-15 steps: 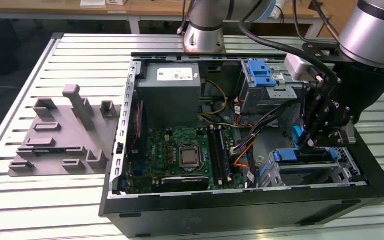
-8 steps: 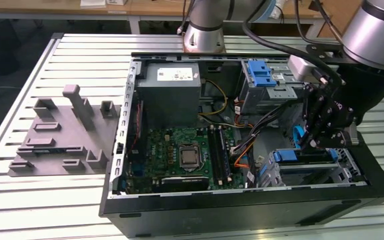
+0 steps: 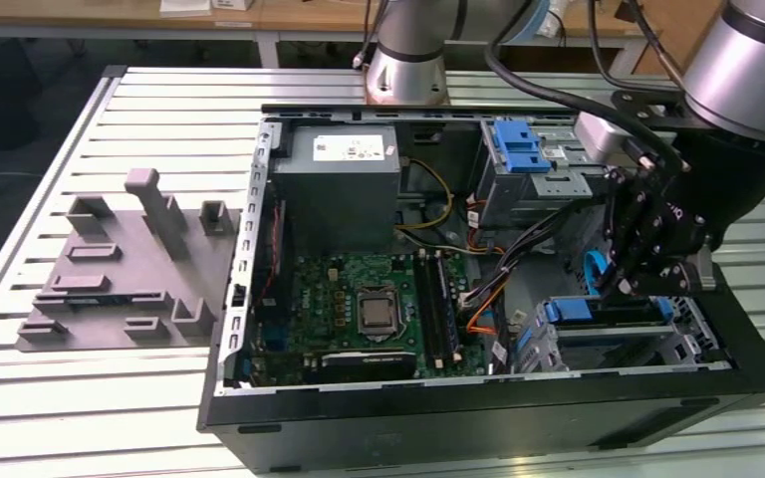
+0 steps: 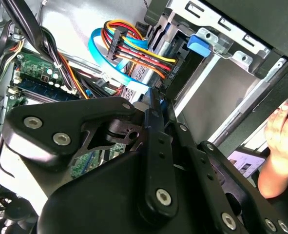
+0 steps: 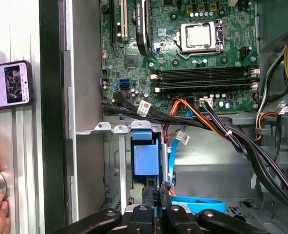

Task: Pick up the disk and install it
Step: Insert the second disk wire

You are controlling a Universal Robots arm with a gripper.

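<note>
In the exterior view, the gripper (image 3: 644, 284) hung inside the open computer case (image 3: 489, 408), just above the drive cage (image 3: 622, 334) at the exterior view's right, where the blue-framed disk (image 3: 605, 311) appeared already seated in its bay. The matt black case walls contrasted with the green motherboard (image 3: 363, 309) and the ribbed aluminium table (image 3: 91, 398).

In the second wrist view, black linkage bars crowded the foreground; glossy coloured cables (image 4: 134, 51) ran toward a folded metal cage, and a person's hand (image 4: 282, 134) rested outside the case.

In the first wrist view, the fingers (image 5: 147, 197) stood close together just beside the disk's smooth blue plastic tab (image 5: 146, 158), probably clamped on something, though on what I cannot tell.
</note>
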